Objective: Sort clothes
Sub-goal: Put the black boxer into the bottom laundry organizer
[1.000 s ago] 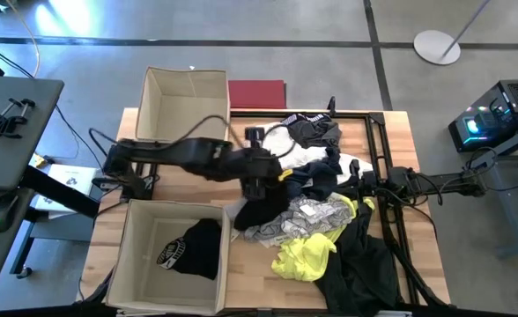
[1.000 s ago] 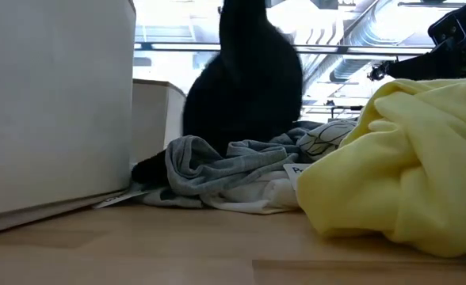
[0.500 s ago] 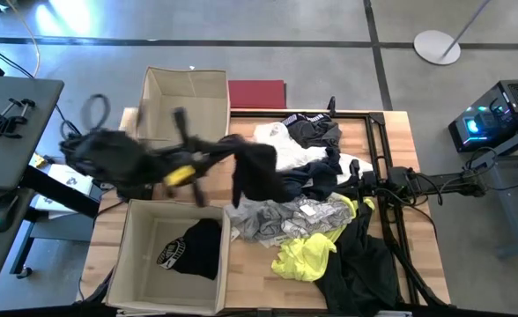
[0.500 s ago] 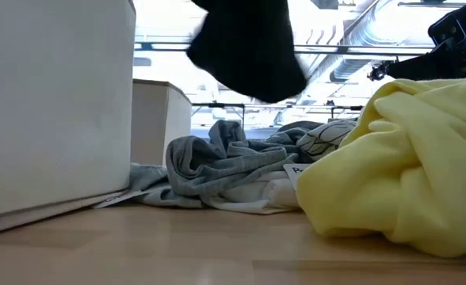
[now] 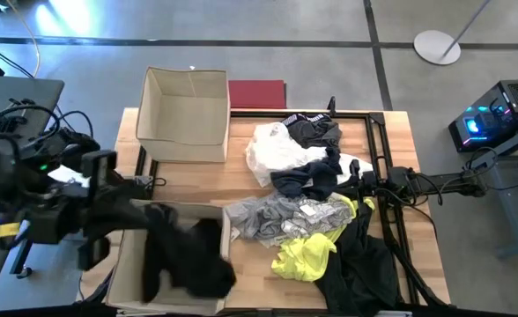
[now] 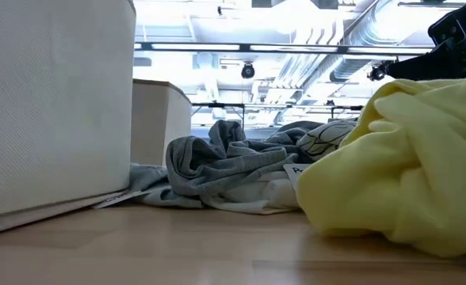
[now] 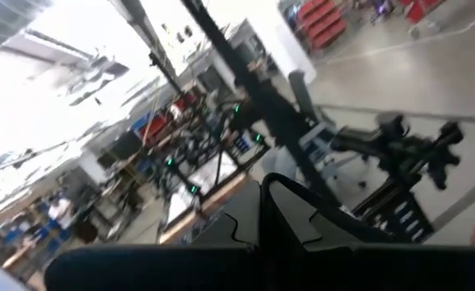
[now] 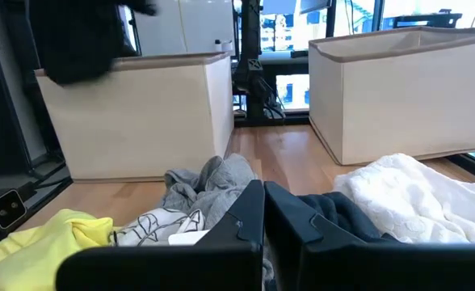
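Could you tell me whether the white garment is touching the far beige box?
Apart: the high view shows bare wood between the white garment and the far beige box.

No text, label or brand reads clearly anywhere — any print shows only as blur.

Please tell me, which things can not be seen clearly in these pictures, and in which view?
- Left tool: motion-blurred in the high view; the left wrist view looks out into the room, so the grip on the black garment is not shown.
- Near beige box: the black garment covers its inside, and the bottom edge crops it.
- Low view: the yellow garment hides the clothes behind it; the left tool is absent.
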You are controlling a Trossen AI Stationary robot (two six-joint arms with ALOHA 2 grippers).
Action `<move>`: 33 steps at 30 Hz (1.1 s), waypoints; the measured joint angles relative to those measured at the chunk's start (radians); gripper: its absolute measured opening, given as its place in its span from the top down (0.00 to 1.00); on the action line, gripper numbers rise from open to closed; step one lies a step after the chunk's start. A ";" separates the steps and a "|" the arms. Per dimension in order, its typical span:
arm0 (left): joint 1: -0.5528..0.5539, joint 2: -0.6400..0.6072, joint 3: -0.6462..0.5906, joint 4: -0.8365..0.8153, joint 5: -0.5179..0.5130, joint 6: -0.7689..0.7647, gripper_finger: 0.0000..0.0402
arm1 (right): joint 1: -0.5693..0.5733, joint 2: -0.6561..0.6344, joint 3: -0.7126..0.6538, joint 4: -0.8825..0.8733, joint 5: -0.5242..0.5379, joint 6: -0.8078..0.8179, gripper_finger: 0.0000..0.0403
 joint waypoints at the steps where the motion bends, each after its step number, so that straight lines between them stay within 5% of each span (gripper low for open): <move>1: -0.017 0.002 0.000 0.006 -0.007 -0.001 1.00 | 0.000 0.000 0.000 0.000 0.000 0.000 1.00; 7: -0.109 0.036 0.000 -0.141 -0.166 -0.186 1.00 | 0.000 0.000 0.000 0.000 0.000 0.000 1.00; 17: -0.179 0.154 -0.001 -0.862 -0.333 -0.941 1.00 | 0.000 0.000 0.000 0.000 0.000 0.000 1.00; 23: -0.113 0.092 -0.176 -0.874 -0.430 -1.088 1.00 | 0.000 0.000 0.000 0.000 0.000 0.000 1.00; 28: 0.037 -0.045 -0.414 -0.874 -0.303 -1.218 1.00 | 0.000 0.000 0.000 0.000 -0.001 0.000 1.00; 33: 0.136 -0.122 -0.622 -0.860 0.056 -1.424 1.00 | 0.000 0.000 0.000 0.000 -0.001 0.000 1.00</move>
